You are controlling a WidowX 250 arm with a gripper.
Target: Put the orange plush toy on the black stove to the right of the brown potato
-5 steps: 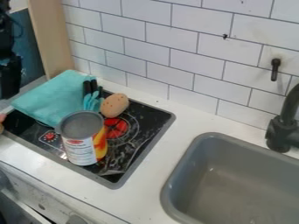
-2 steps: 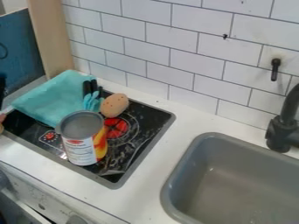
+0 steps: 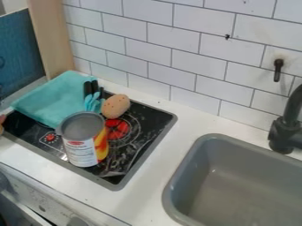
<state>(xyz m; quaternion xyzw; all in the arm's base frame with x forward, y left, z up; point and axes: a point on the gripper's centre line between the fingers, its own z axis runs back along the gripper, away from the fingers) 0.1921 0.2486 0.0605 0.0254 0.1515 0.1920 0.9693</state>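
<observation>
An open-topped tin can (image 3: 81, 139) with a white, red and yellow label stands upright on the black stovetop (image 3: 126, 161), near its front. Behind it to the right lies a speckled brown potato-like object (image 3: 115, 106). Teal cutlery (image 3: 92, 102) with black handles (image 3: 91, 87) rests between that object and a folded turquoise cloth (image 3: 53, 98), which covers the stove's back left part. Something tan (image 3: 1, 123) shows at the left edge, beside the stove.
A grey sink (image 3: 236, 176) is set into the white counter (image 3: 154, 170) at the right, with a black faucet (image 3: 287, 128) at its back right. White wall tiles (image 3: 171, 39) run along the back, and a wooden panel (image 3: 54, 39) stands at the upper left.
The black arm and gripper, at the upper left edge a second ago, moved out past the left edge. The can, cloth, cutlery and brown object stayed where they were.
</observation>
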